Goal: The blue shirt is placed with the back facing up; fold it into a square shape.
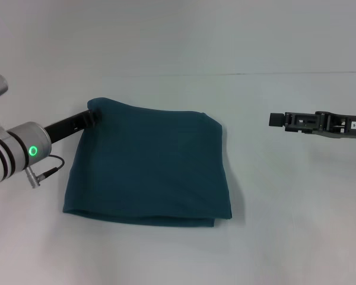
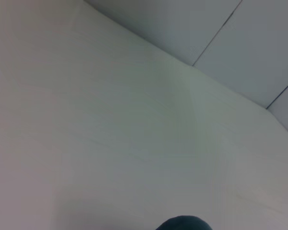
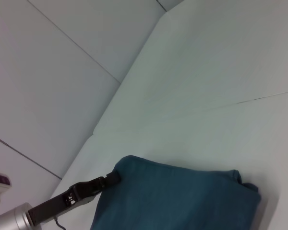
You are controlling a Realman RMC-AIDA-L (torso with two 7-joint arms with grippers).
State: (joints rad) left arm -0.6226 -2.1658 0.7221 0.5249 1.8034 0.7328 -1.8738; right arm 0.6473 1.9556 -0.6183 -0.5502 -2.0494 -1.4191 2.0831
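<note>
Teal-blue fabric: blue shirt [image 1: 148, 166] folded near-square, tabletop [image 1: 285, 237] centre-left | left gripper [image 1: 94, 116] at far-left corner, apparently pinching it; fingers hidden | right gripper [image 1: 277, 120] well apart toward right edge, finger state unclear

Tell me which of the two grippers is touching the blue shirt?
The left gripper, at the far left corner of the blue shirt. The right gripper hangs off to the right, clear of the cloth.

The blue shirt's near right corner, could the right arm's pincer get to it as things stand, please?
Probably yes. The right pincer hangs off to the right of the blue shirt, and only bare table lies between it and that corner. The left pincer is at the far left corner, out of the way.
</note>
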